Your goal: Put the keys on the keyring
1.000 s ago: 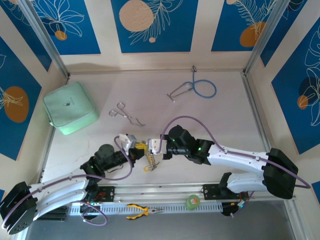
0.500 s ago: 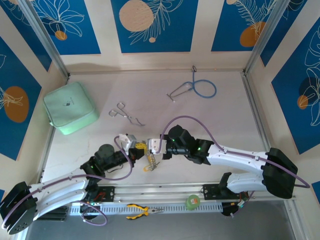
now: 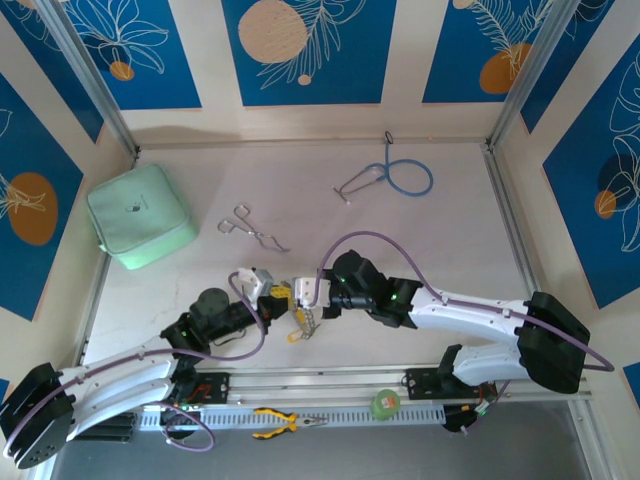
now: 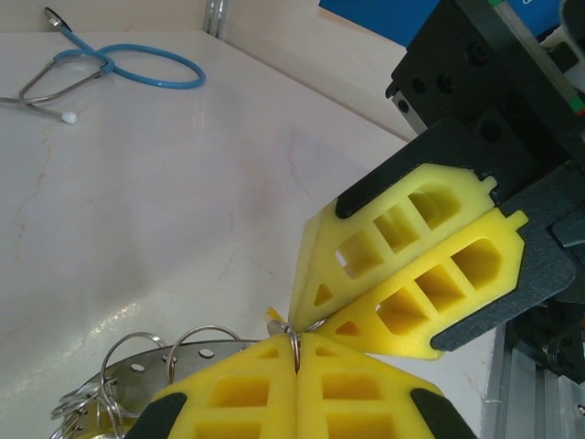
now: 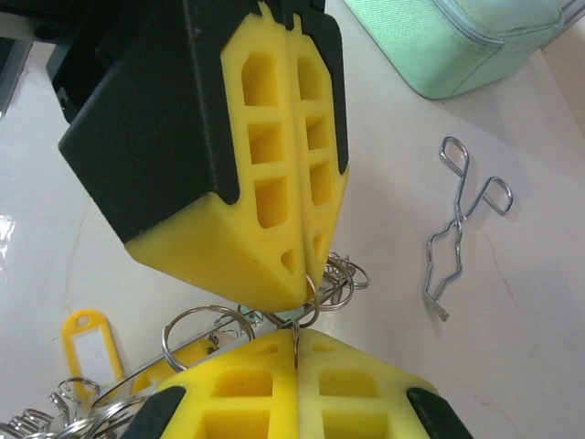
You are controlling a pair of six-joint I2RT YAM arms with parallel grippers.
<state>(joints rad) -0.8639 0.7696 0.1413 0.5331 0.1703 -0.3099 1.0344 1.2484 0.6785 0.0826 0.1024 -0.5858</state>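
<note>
My left gripper (image 3: 286, 299) and my right gripper (image 3: 304, 297) meet tip to tip low over the near middle of the table. Both are shut. In the left wrist view my left gripper (image 4: 297, 340) pinches a small split ring (image 4: 294, 347), with the right gripper's yellow fingers (image 4: 402, 265) pressed against it from above. In the right wrist view my right gripper (image 5: 297, 346) pinches a thin ring too, linked to the ring at the left gripper's fingers (image 5: 274, 183). The keyring (image 4: 137, 377), a silvery holed band fringed with small rings, hangs below (image 3: 300, 325). A yellow key (image 5: 87, 340) tag hangs from it.
Silver forceps (image 3: 252, 230) lie behind the grippers and a mint-green pouch (image 3: 140, 215) sits at the left. A blue-tubed stethoscope (image 3: 395, 178) lies at the back. Yellow-handled pliers (image 3: 283, 421) and a green tape roll (image 3: 384, 404) rest on the front rail.
My right arm has crept slightly left toward the left gripper, and the hanging bunch shifted with it. Both grippers stay shut.
</note>
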